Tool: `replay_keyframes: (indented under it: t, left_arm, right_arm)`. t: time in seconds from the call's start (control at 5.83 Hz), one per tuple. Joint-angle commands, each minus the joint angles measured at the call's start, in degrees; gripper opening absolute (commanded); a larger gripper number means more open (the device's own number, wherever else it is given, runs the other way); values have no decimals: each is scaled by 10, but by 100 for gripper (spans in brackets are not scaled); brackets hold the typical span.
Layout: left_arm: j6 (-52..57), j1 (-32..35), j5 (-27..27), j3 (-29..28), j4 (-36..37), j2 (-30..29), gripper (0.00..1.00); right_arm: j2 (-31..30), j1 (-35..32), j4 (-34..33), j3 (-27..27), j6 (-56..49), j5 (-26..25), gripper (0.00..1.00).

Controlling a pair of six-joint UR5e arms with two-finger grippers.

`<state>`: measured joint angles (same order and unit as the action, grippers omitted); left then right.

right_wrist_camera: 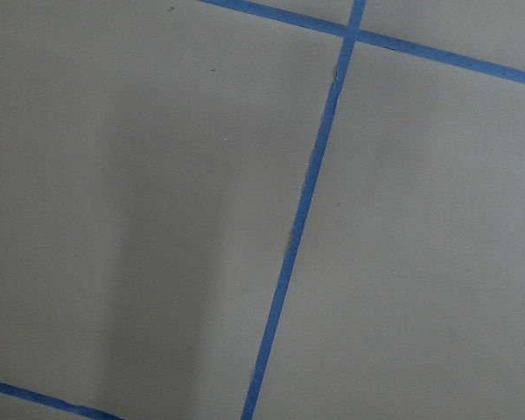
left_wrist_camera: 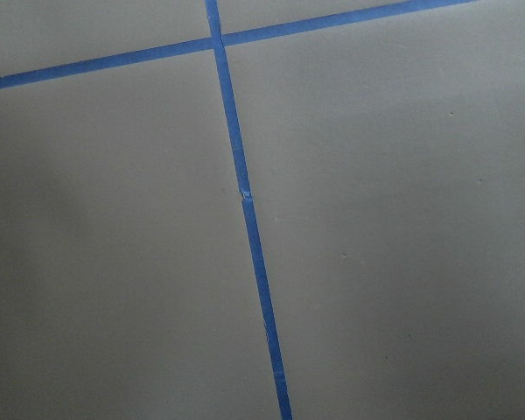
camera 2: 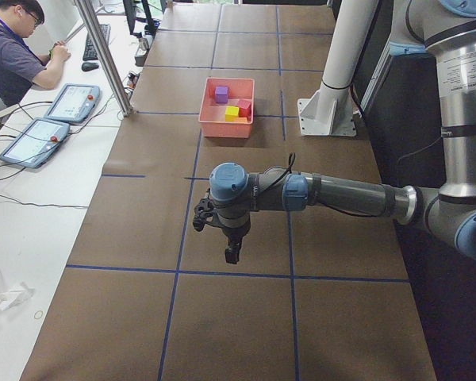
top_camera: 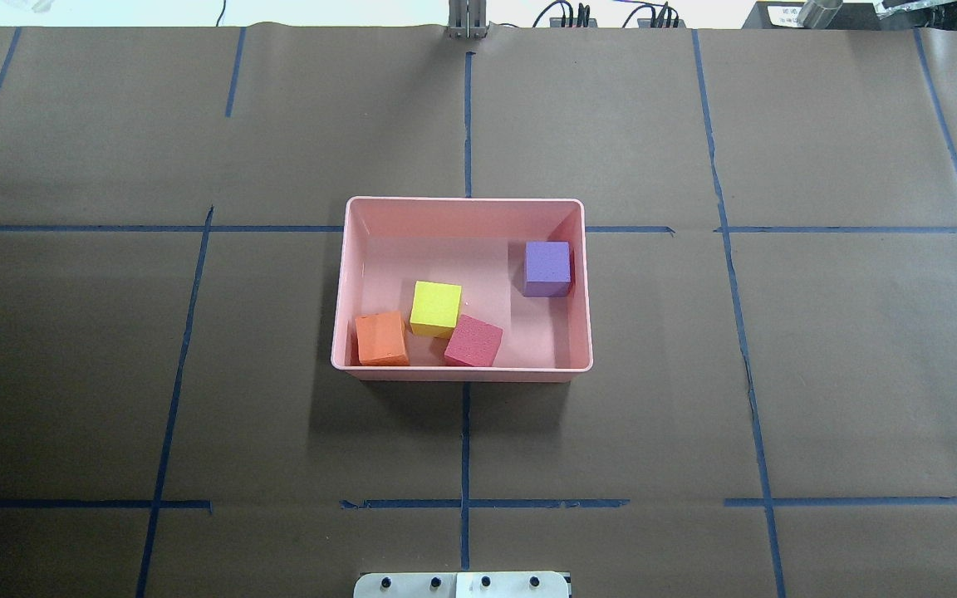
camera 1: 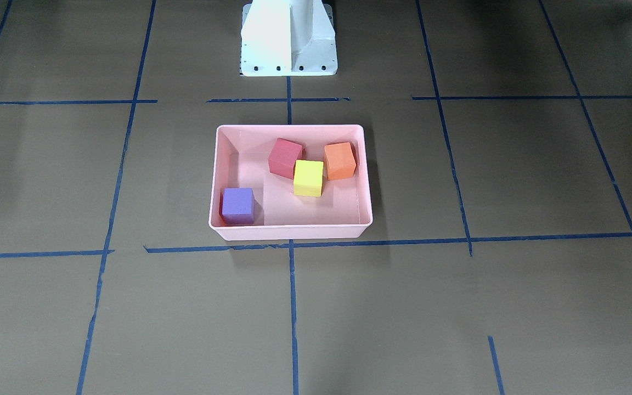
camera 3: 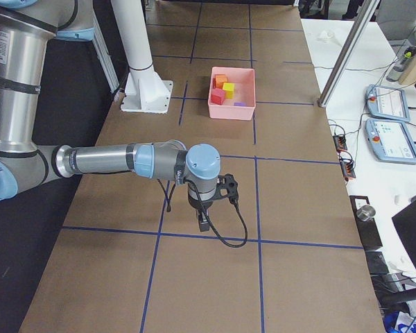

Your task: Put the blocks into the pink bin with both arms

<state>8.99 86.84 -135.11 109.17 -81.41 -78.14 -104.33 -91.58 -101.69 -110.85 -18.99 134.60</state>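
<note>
The pink bin (camera 1: 291, 128) sits mid-table and holds all four blocks: purple (camera 1: 237, 204), red (camera 1: 285, 157), yellow-green (camera 1: 308, 178) and orange (camera 1: 340, 161). In the overhead view the bin (top_camera: 462, 201) shows purple (top_camera: 547, 267) apart at its right, with yellow-green (top_camera: 435, 307), red (top_camera: 473, 340) and orange (top_camera: 381, 338) clustered at its left. My left gripper (camera 2: 232, 255) hangs over bare table far from the bin, seen only in the exterior left view. My right gripper (camera 3: 204, 223) does likewise in the exterior right view. I cannot tell whether either is open or shut. Both wrist views show only brown paper and blue tape.
The white pedestal (camera 1: 288, 38) stands behind the bin on the robot's side. An operator (camera 2: 16, 55) sits at a side desk with control tablets (camera 2: 32, 141). A metal post (camera 2: 103, 55) rises at the table's edge. Blue tape lines grid the brown table.
</note>
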Motion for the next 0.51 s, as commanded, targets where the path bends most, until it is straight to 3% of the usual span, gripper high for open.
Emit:
replay_keyframes:
  t: [0.0, 0.34]
  left_arm:
    - [-3, 0, 6, 6, 4, -1, 100]
    - [-1, -1, 5, -11, 5, 1, 100]
  right_arm:
    - [0, 0, 0, 0, 0, 1, 100]
    - [-1, 0, 0, 0, -1, 1, 100]
